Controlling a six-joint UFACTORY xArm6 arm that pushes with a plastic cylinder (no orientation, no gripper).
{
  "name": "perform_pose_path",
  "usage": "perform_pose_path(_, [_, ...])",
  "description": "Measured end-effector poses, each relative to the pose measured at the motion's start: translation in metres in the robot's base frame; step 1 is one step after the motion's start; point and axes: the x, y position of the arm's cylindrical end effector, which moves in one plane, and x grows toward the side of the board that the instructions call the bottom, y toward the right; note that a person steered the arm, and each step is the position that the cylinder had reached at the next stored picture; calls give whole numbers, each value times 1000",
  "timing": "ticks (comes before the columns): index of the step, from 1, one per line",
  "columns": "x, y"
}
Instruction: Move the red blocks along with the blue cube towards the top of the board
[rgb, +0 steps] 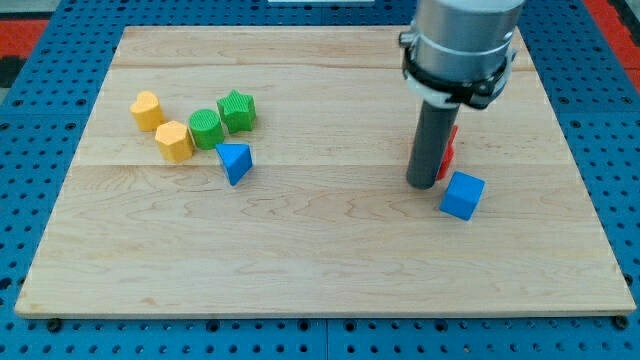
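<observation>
Because my tip (421, 185), which carries no pincer to spread or pinch, sits just left of the blue cube (462, 195) with the red blocks (447, 150) half hidden behind the rod, an upward push risks leaving the cube behind on the counter (320, 260).

- Wooden board (300, 240) on a blue pegboard (30, 160).
- Two yellow blocks (147, 110) (174, 141), touching, at the view's left.
- Green cylinder (206, 129) beside a green block (237, 110), perhaps star-shaped.
- Blue triangle (235, 162) just below the cylinder.
</observation>
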Motion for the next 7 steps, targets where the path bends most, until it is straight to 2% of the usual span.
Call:
perform_pose_path(2, [-54, 12])
perform_pose_path(3, [-65, 1])
perform_pose_path(4, [-46, -22])
perform_pose_path(5, [15, -50])
perform_pose_path(6, [88, -32])
perform_pose_path(7, [93, 27])
